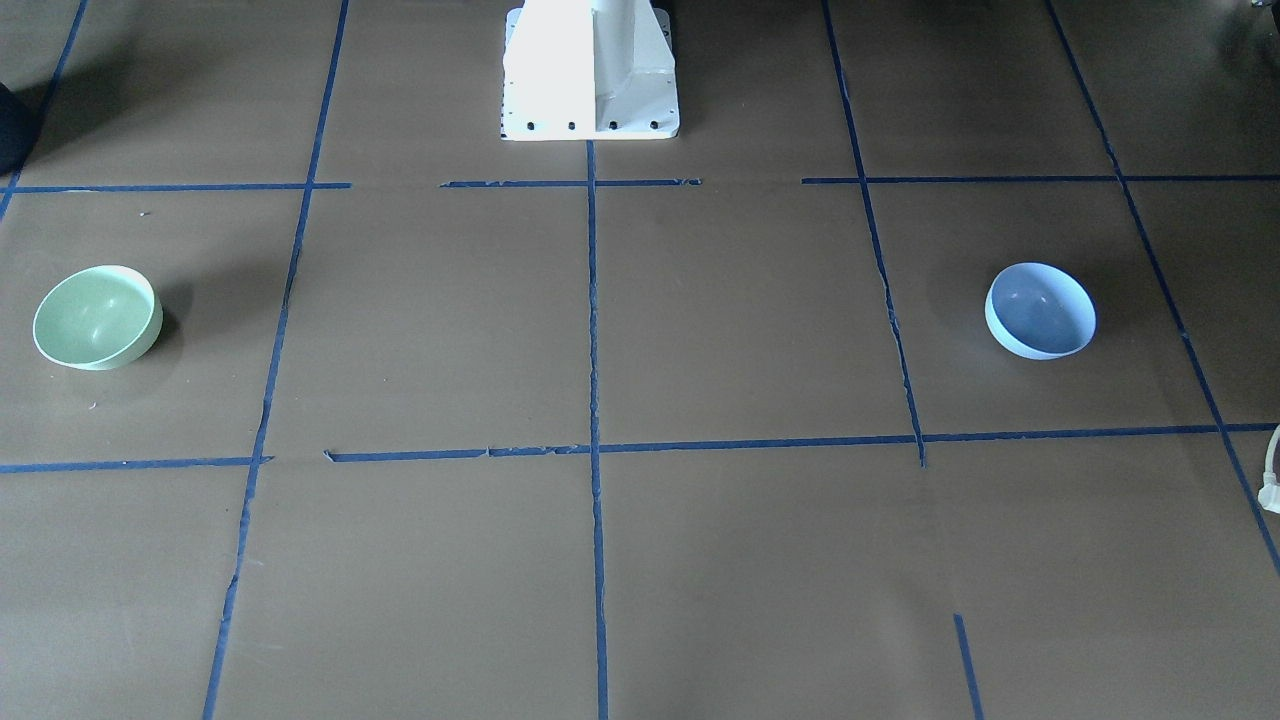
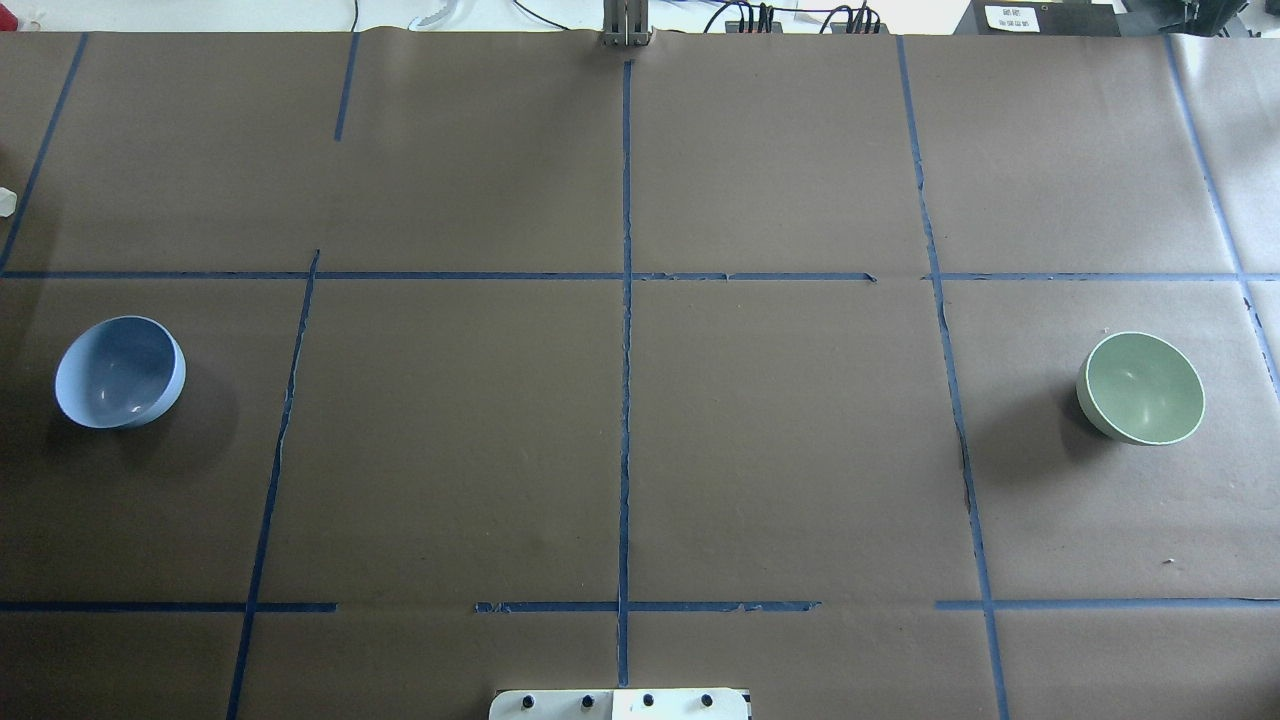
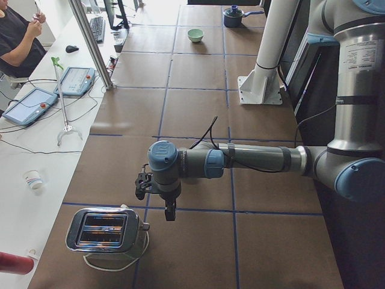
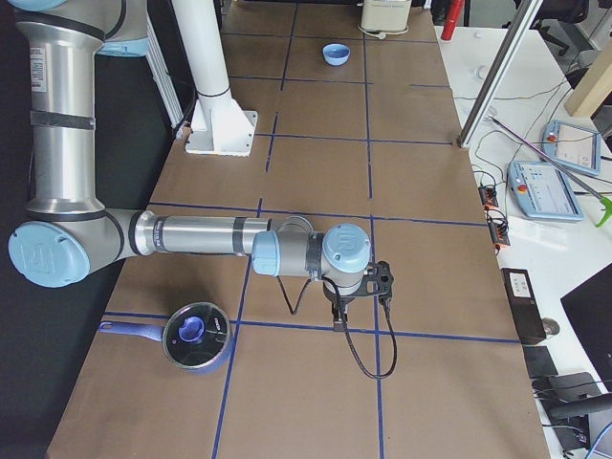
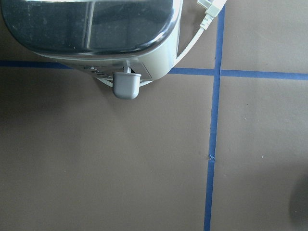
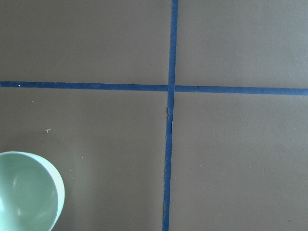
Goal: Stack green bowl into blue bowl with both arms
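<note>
The green bowl (image 1: 97,317) sits upright at the table's end on my right side; it also shows in the overhead view (image 2: 1141,388), far off in the exterior left view (image 3: 195,35), and at the bottom left of the right wrist view (image 6: 26,192). The blue bowl (image 1: 1040,310) sits upright at the opposite end (image 2: 120,372) (image 4: 335,54). My left gripper (image 3: 171,212) points down beside a toaster. My right gripper (image 4: 338,320) points down over a tape crossing. Both show only in the side views, so I cannot tell whether they are open or shut.
A chrome toaster (image 3: 105,230) (image 5: 96,29) with a white cord stands past the blue bowl's end. A pot with a blue-knobbed lid (image 4: 196,337) stands past the green bowl's end. The white pedestal (image 1: 590,70) is at the robot's edge. An operator (image 3: 15,36) sits at a side desk.
</note>
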Controlling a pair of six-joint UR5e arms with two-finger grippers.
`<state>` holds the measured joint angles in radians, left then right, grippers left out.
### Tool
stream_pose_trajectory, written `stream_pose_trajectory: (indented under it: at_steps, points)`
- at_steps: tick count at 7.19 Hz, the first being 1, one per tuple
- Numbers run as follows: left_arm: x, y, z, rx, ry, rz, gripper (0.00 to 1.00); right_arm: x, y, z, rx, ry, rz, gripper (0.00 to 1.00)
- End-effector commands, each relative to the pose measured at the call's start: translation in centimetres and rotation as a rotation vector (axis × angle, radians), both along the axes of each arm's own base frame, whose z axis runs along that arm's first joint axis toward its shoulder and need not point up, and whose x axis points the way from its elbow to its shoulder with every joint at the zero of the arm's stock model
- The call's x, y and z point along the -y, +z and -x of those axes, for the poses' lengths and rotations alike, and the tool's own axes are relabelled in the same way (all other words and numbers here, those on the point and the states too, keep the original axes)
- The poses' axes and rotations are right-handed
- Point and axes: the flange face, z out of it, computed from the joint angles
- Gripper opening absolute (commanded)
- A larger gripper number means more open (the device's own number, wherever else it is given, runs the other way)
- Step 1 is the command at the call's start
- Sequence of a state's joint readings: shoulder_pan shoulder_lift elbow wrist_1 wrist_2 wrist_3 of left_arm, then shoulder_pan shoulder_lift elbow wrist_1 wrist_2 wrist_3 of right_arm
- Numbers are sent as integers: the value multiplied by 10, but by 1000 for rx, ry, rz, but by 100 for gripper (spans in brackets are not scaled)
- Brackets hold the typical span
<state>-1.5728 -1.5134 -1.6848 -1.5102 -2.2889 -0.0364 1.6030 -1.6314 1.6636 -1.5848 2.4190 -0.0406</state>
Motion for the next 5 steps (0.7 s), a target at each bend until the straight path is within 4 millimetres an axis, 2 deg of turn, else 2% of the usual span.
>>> stream_pose_trajectory:
  at_steps: [1, 2, 4, 5]
  points:
    - [8, -34, -45, -8, 15, -12, 100, 3, -5, 0, 0, 0, -10, 100]
    - [13, -50, -77, -84, -26, -6, 100, 8, -9, 0, -3, -1, -18, 100]
    - [13, -62, -141, -139, -80, 31, 100, 9, -11, 1, 1, 0, -20, 100]
    - [1, -63, -167, -169, -102, 45, 100, 10, -15, 1, 2, 0, -28, 100]
